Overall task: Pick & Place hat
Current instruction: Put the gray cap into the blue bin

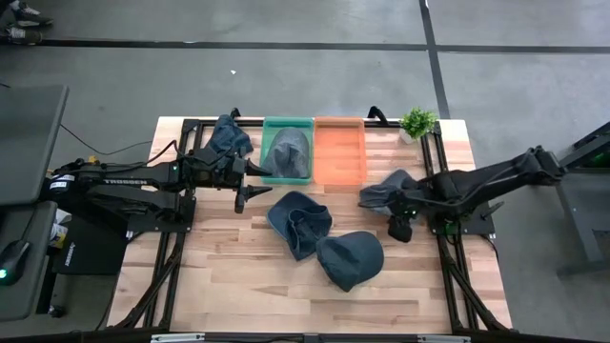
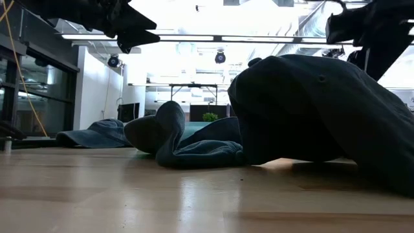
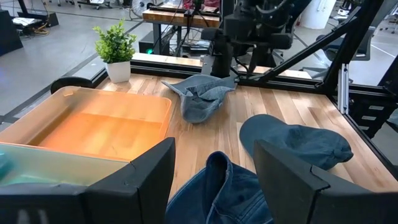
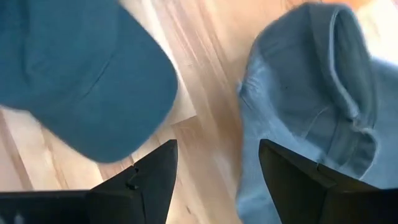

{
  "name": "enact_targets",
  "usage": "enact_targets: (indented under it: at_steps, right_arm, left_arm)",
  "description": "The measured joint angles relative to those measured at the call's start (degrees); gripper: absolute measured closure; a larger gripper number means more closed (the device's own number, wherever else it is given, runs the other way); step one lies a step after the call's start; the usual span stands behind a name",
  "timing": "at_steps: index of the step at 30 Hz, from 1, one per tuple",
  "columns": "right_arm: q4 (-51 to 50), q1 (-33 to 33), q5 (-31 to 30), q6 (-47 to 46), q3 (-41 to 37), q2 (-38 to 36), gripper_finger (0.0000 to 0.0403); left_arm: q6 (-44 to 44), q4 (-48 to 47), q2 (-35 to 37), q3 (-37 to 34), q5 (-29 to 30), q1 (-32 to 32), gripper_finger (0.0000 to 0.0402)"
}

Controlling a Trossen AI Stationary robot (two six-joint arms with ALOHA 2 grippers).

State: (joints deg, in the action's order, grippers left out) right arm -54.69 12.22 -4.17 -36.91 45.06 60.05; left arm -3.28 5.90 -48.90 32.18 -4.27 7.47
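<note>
Several denim hats lie about. One grey-blue hat (image 1: 289,152) sits inside the green bin (image 1: 267,124). Another (image 1: 229,135) lies left of that bin. Two dark ones (image 1: 300,221) (image 1: 350,257) rest crumpled mid-table, and a paler one (image 1: 386,189) lies by the right arm. My left gripper (image 1: 250,186) hovers open in front of the green bin, with the nearer mid-table hat (image 3: 217,193) well below its fingers. My right gripper (image 1: 398,227) is open above bare wood between the pale hat (image 4: 311,93) and a dark hat (image 4: 81,68).
An orange bin (image 1: 340,151) stands right of the green one at the far edge. A small potted plant (image 1: 417,122) sits at the far right corner. Black frame rails (image 1: 448,257) run along both table sides. Bare wood lies toward the near edge (image 1: 238,286).
</note>
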Motion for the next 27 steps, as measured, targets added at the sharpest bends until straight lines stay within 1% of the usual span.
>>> enact_targets:
  at_steps: [3, 5, 12, 20, 23, 27]
  right_arm:
    - [3.11, 1.76, 2.78, 0.68, 0.00, 2.37, 0.0183]
    - [4.73, 3.08, 3.40, 2.08, 0.00, 3.81, 0.0183]
    - [11.97, 6.73, 5.18, 2.55, 0.00, 6.76, 0.0183]
    - [13.06, 9.34, -3.63, 2.66, 0.00, 7.85, 0.0183]
    - [13.05, 10.31, -4.96, 1.10, 0.00, 7.85, 0.0183]
    - [12.82, 10.79, -4.52, 1.08, 0.00, 8.00, 0.0183]
  left_arm:
    - [-0.01, 0.01, 0.00, 0.00, 0.00, 0.00, 0.0188]
    - [0.01, -0.01, 0.00, 0.00, 0.00, 0.00, 0.0188]
    - [-0.01, 0.01, -0.01, 0.00, 0.02, 0.00, 0.0188]
    - [0.01, -0.01, -0.02, 0.00, 0.00, 0.00, 0.0188]
    - [0.01, 0.01, -0.02, 0.00, 0.00, 0.00, 0.0188]
    - [0.00, -0.01, -0.02, 0.00, 0.00, 0.01, 0.0188]
